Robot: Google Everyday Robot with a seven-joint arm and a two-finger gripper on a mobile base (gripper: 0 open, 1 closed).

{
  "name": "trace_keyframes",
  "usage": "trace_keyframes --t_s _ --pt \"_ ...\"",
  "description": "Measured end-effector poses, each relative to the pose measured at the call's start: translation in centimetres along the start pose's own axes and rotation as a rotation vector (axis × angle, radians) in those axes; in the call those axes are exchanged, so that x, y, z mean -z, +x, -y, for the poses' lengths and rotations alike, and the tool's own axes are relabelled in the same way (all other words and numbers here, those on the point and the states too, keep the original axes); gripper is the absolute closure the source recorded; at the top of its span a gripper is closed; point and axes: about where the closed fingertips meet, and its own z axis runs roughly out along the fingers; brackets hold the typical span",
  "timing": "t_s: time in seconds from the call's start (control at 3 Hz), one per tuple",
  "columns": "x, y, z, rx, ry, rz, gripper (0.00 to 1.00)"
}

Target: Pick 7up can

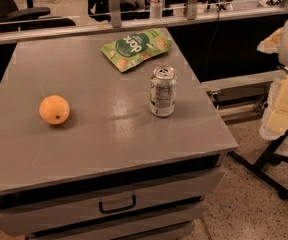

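The 7up can (162, 91) stands upright on the grey cabinet top (109, 134), right of its middle. It has a silver top with a pull tab and a pale silvery-green side with fine print. My gripper (285, 106) hangs at the right edge of the view, off the cabinet and well to the right of the can, at about its height. It holds nothing that I can see. Part of the arm is cut off by the frame edge.
A flat green snack pouch (136, 48) lies behind the can near the far edge. An orange (54, 109) sits at the left. The cabinet has drawers (117, 204) in front. A clear bottle (156, 1) stands on the rail behind. A black wheeled stand (264, 166) is on the floor at right.
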Motion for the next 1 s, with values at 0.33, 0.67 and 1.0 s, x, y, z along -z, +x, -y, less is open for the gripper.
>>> trace_keyframes --t_s 0.33,0.67,1.0 --pt "0.0 0.0 0.0 0.000 0.000 0.000 0.00" --pt "0.8 0.5 0.3 -0.008 0.000 0.068 0.00" --pt "2.9 2.8 1.4 -0.036 0.024 0.211 0.00"
